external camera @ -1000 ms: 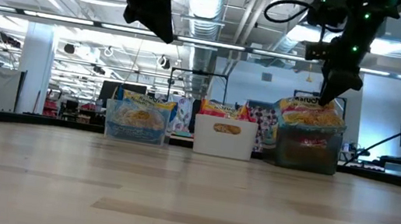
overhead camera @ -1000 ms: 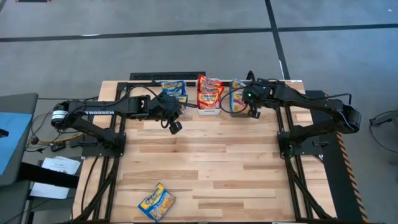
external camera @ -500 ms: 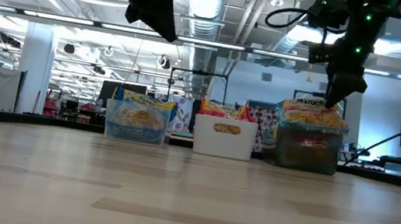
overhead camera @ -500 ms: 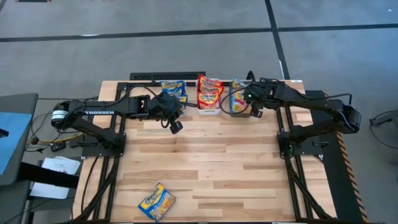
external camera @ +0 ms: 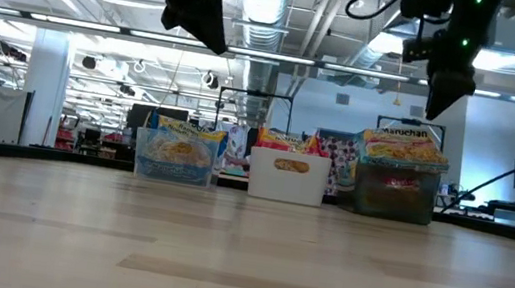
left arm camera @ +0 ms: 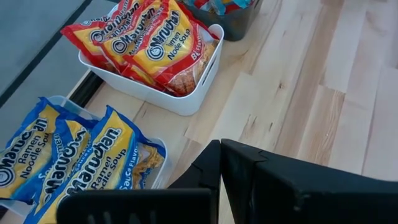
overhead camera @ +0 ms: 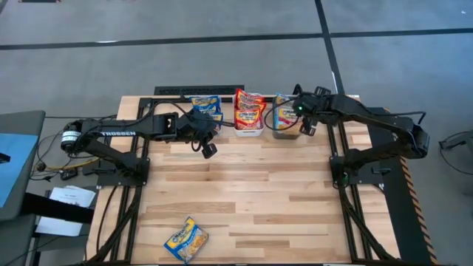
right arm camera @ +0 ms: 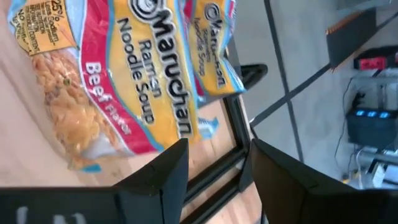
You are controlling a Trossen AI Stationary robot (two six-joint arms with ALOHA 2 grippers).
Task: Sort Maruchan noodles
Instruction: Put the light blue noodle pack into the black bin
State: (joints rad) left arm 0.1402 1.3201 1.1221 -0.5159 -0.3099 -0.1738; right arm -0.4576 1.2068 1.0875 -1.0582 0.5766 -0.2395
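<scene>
The right claw (overhead camera: 305, 127) is hovering open, empty, above the dark rectangular bin (overhead camera: 284, 131) of blue-and-orange plastic noodle packets (right arm camera: 118, 81). The left claw (overhead camera: 209, 150), closed, is hanging near the clear bin (external camera: 174, 165).

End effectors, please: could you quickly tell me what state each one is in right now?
Left end effector: shut, holding nothing, raised near the clear bin.
Right end effector: open, empty, above the dark bin.
</scene>
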